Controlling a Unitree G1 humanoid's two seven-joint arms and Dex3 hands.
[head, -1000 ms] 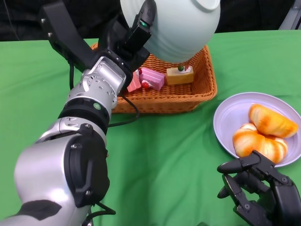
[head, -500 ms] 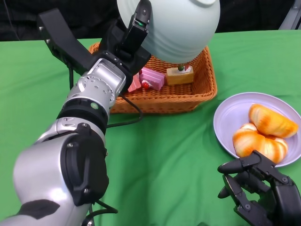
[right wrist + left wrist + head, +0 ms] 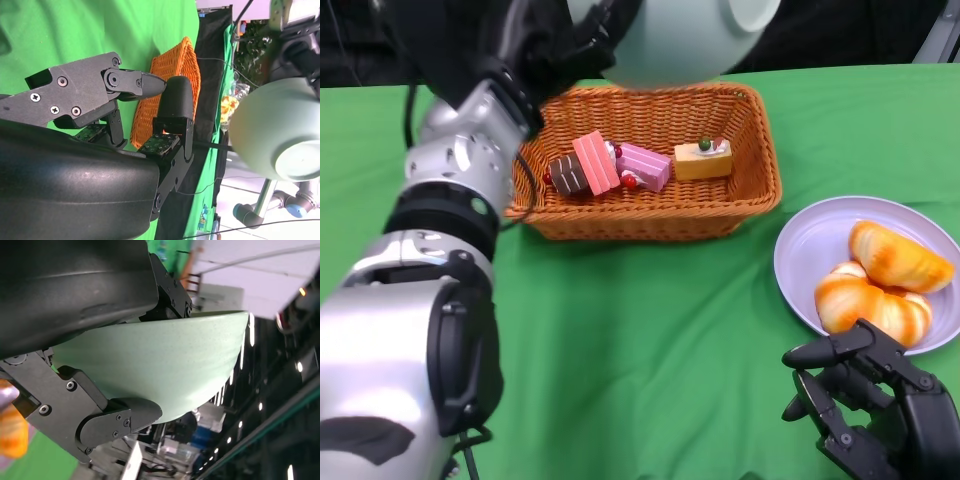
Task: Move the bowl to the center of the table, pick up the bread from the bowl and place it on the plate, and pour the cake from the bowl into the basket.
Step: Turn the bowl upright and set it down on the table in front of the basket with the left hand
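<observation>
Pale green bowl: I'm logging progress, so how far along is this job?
Nearly finished. Two glazed bread rolls lie on the lavender plate; cake slices sit in the wicker basket. The left hand holds the tipped pale green bowl above it. Left: setting the bowl down.

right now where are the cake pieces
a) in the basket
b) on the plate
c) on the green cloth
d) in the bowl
a: the cake pieces lie inside the basket, while the left hand holds the bowl tipped above it and the plate carries only bread.
</observation>
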